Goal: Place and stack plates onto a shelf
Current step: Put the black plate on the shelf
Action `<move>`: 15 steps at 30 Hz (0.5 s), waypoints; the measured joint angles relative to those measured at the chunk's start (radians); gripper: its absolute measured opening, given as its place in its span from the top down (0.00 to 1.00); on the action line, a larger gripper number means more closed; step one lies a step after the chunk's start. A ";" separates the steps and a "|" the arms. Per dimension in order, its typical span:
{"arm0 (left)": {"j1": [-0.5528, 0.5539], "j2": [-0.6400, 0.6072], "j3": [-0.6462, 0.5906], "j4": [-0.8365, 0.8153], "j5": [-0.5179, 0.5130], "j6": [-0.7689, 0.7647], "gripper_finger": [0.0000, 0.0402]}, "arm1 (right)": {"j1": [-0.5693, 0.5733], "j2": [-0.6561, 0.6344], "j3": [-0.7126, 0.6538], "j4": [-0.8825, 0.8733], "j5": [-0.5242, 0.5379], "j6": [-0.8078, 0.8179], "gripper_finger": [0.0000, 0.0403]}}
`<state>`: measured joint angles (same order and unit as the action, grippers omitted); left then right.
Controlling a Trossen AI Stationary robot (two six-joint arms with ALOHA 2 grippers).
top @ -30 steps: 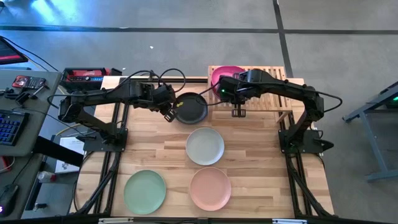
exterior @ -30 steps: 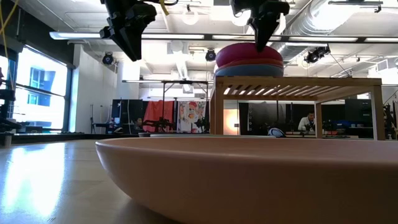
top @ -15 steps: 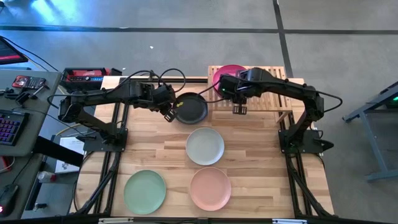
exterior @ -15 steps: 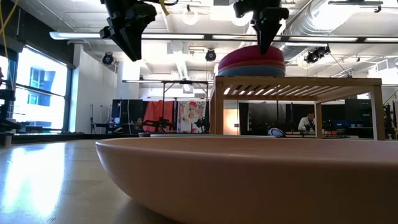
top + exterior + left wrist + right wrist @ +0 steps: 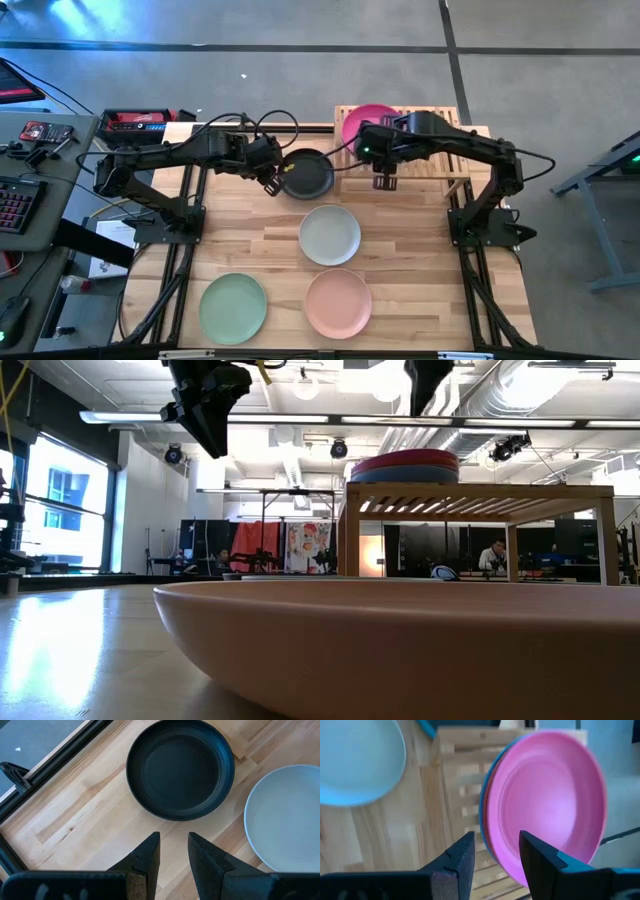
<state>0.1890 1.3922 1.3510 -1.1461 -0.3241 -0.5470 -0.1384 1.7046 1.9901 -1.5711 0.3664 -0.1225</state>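
A magenta plate (image 5: 368,122) lies flat on a red plate atop a blue plate (image 5: 400,474) at the left end of the slatted wooden shelf (image 5: 440,150). My right gripper (image 5: 384,181) hangs open above the shelf's near edge, its fingers clear of the magenta plate (image 5: 547,800). A black plate (image 5: 306,173) rests on the table left of the shelf. My left gripper (image 5: 272,183) hovers open just left of it, with nothing between its fingers. An off-white plate (image 5: 330,235), a mint green plate (image 5: 233,308) and a peach-pink plate (image 5: 338,303) lie on the table nearer the front.
The right part of the shelf (image 5: 480,490) is bare slats. Bare tabletop (image 5: 420,260) lies right of the off-white and peach-pink plates. The arms' dark base frames (image 5: 170,230) stand at both table sides. A desk with a keyboard (image 5: 15,205) sits beyond the left edge.
My right gripper has opened, let go of the magenta plate and risen. The plate stood tilted a second ago and has dropped flat onto the red plate on the shelf.
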 joint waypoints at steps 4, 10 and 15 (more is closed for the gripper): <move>0.000 0.004 0.000 0.000 0.006 0.000 0.78 | 0.004 0.000 0.082 0.000 -0.007 0.050 0.67; 0.001 0.057 0.000 0.001 0.097 0.077 0.78 | 0.004 0.000 0.215 0.000 -0.062 0.082 0.67; -0.017 0.129 0.000 0.000 0.105 0.221 0.78 | 0.004 0.000 0.312 0.000 -0.063 0.082 0.67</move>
<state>0.1717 1.5211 1.3510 -1.1465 -0.2186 -0.3256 -0.1345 1.7046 2.3022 -1.5708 0.3031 -0.0410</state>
